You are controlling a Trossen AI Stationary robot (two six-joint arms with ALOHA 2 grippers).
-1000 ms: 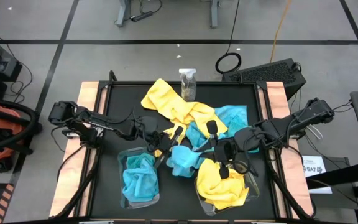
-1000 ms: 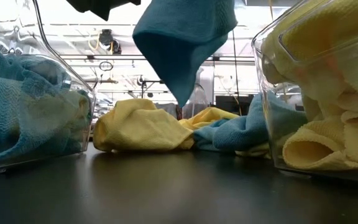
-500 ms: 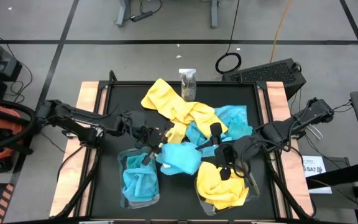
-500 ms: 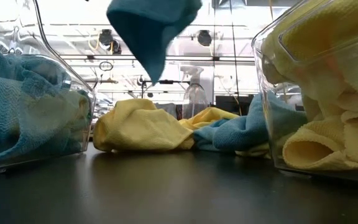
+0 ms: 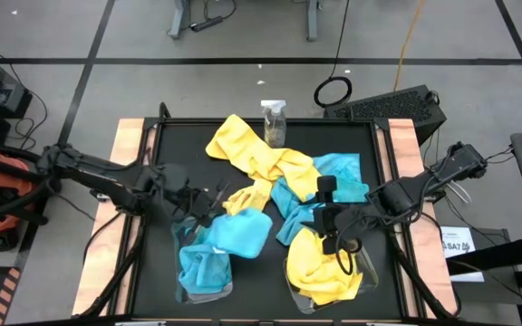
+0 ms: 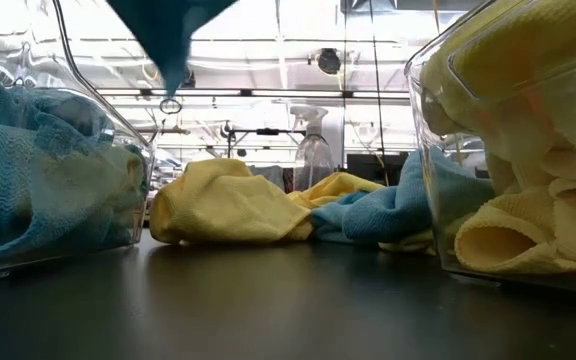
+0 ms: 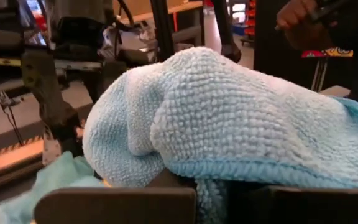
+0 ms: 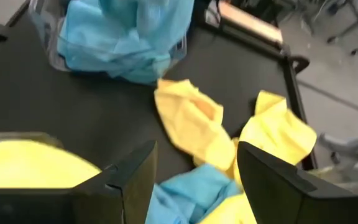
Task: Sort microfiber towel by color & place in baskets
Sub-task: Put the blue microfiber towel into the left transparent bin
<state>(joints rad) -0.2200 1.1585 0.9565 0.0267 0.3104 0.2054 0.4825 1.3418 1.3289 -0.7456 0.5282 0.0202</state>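
High view: the left gripper [image 5: 208, 217] holds a turquoise towel [image 5: 240, 232] in the air, its fingers closed on a fold of the cloth, just beside the inner rim of the left basket [image 5: 203, 264]. That basket already holds turquoise cloths. The carried towel hangs partly over the basket's far inner corner and partly over the bare table [image 5: 166, 163]. In the left wrist view the cloth bulges over the fingers and hides their tips.

The right gripper [image 5: 329, 228] waits above the far edge of the right basket [image 5: 326, 268], which is filled with yellow cloths. Its fingers stand open and hold nothing, as the right wrist view shows.

The unsorted pile [image 5: 279, 172] of yellow and turquoise towels lies across the middle of the table, with a small spray bottle [image 5: 274, 121] at its far end.

The step in hand looks like dropping the turquoise towel into the left basket. To do it well, the gripper should travel further over the basket's middle before the fingers part, since much of the cloth probably hangs outside the rim, though the overhead angle makes this hard to judge. Lowering a little first would let the trailing corner fold inside rather than drape over the wall.
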